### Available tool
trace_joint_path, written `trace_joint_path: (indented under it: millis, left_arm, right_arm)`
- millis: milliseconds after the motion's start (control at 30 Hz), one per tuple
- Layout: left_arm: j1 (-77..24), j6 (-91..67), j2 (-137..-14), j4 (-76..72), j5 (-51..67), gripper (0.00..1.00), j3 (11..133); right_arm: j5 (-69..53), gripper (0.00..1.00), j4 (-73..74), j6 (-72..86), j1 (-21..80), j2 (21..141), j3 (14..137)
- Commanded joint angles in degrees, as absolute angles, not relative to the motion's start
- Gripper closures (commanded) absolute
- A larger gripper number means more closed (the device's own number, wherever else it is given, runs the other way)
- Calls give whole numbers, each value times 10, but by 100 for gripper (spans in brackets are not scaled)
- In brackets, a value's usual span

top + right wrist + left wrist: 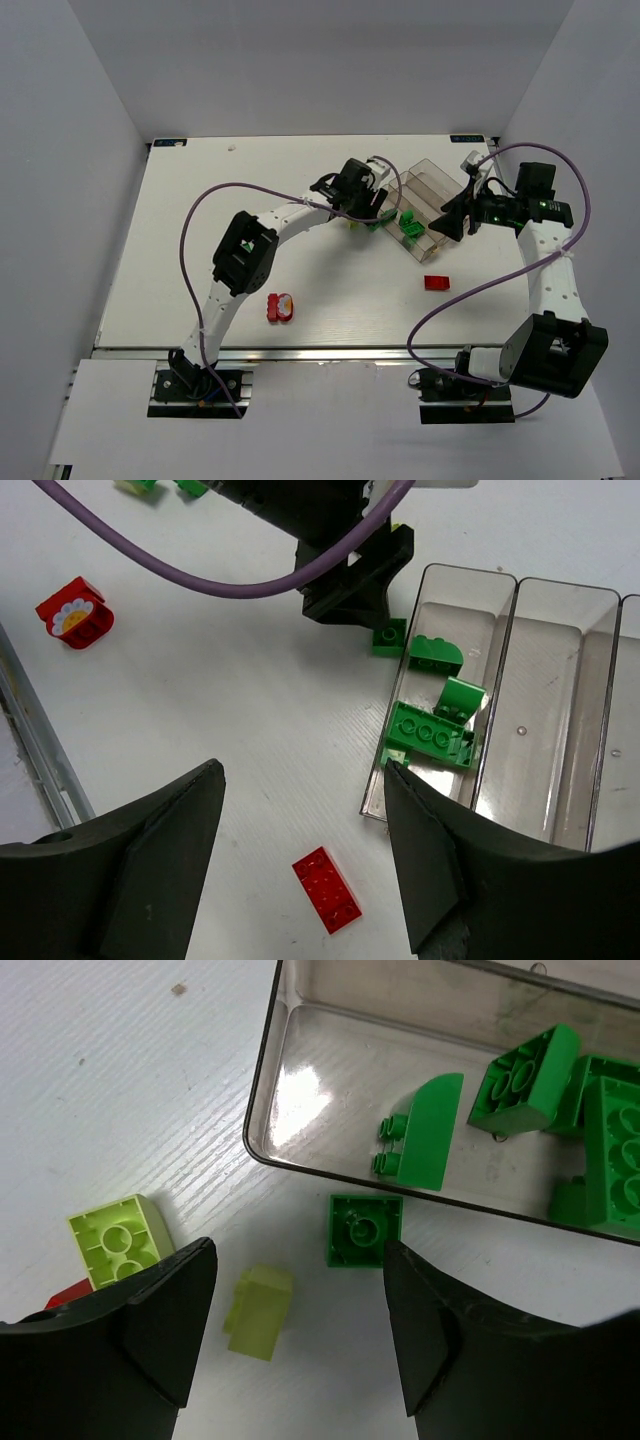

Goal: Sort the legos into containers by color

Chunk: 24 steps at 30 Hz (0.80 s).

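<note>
Pale yellow-green brick (260,1311) lying on the table (100,1110), inside the left pincer (298,1260), spread wide, untouched

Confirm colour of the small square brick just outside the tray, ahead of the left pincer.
Square brick is plain green, not yellow-green; left wrist view shows it best.

No readable text (labels, numbers) anywhere.

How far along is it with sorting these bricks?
Done: several green bricks lie in one compartment of the clear tray; the neighbouring compartments look empty. In hand: the left gripper hovers open over a small green brick beside the tray; the right gripper is open. Left: that brick, pale yellow-green bricks, red pieces including a flower-faced one, and more green bricks farther left on the table.
</note>
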<state>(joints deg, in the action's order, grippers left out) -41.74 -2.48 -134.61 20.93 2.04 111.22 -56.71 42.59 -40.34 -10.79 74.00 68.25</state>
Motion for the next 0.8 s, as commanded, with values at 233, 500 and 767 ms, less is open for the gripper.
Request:
trace_joint_path:
  millis: [233, 500, 767]
  left_arm:
    - [-433, -33, -1327, 218, -1, 22, 1124]
    - [-436, -39, -1333, 204, 44, 23, 1109]
    - [-448, -47, -1365, 201, 40, 25, 1134]
  right_arm:
    - [-570, 30, 403, -381, -106, 730, 676]
    - [-570, 30, 402, -379, -106, 736, 674]
    - [-569, 30, 401, -379, -107, 733, 668]
